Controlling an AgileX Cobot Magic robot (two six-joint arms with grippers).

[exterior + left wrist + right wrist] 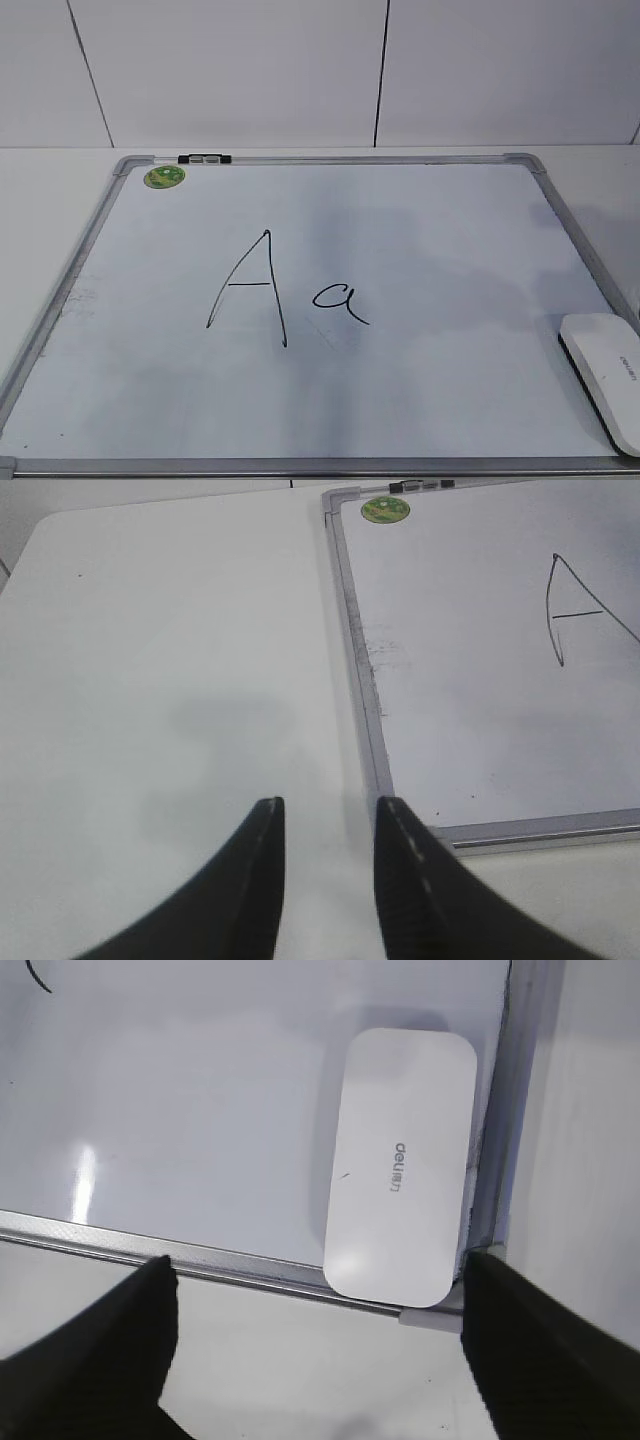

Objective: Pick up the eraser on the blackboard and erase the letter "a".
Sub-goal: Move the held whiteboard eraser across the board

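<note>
Eraser: white rounded plastic eraser (402, 1165) lies flat in the near right corner of the grey-framed white blackboard (60, 290), untouched.
Letter: small cursive letter "a" (340, 302) — mid-board.
Right gripper (318, 1282): wide open, empty — hovering near the eraser.
Left gripper (327, 817): slightly parted, empty.

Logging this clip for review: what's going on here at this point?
Nothing is held yet. The eraser lies flat in the blackboard's near right corner, and the right gripper hovers over it with jaws spread wide. The left gripper is open over bare table beside the board's left frame. The capital A and the letter "a" are both unerased.
</note>
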